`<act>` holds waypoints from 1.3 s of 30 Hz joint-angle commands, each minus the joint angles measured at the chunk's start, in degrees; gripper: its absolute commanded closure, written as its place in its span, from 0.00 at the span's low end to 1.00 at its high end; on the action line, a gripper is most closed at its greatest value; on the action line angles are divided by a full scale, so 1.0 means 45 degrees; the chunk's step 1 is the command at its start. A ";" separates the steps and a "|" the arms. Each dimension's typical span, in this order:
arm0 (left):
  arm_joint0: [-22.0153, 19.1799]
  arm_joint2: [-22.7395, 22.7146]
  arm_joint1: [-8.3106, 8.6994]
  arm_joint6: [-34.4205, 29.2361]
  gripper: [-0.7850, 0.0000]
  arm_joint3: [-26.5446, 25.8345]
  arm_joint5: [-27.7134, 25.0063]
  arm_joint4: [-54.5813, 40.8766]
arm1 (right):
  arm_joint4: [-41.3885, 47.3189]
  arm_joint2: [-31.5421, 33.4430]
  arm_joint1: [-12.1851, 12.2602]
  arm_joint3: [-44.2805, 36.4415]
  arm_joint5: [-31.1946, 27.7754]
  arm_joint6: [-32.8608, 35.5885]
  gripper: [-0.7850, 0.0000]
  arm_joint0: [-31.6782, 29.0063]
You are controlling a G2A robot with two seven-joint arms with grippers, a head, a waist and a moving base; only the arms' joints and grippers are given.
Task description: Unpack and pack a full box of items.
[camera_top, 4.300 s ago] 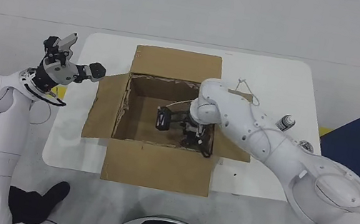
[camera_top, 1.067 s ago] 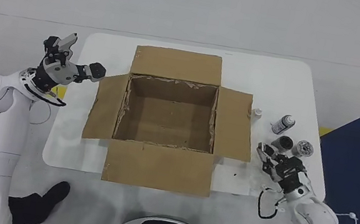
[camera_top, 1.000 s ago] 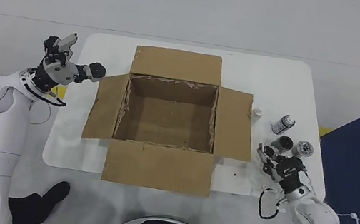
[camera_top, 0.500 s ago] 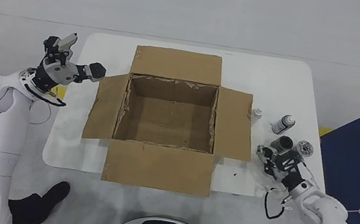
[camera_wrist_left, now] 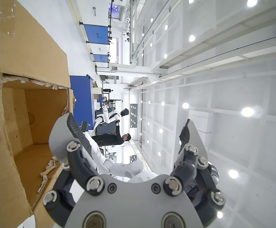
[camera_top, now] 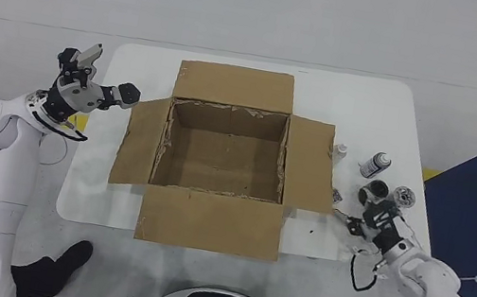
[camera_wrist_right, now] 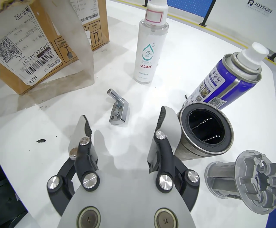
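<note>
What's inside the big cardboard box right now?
The box shows bare brown floor and walls, with nothing lying in it. A strip of floor at the near wall's foot is covered by that wall.

Overhead view looks down, wrist views close, all share box (camera_top: 235, 86)

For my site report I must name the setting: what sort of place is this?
Probably a robotics lab or industrial test hall: blue partition panels, another white humanoid robot in the background, and a metal bearing sleeve on the table.
</note>
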 commanded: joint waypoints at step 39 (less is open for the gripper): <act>0.0000 -0.0001 0.0000 0.0000 0.00 0.0000 0.0000 0.0000 | -0.3370 -0.0491 -0.0188 0.0217 0.1360 -0.5843 0.00 0.0487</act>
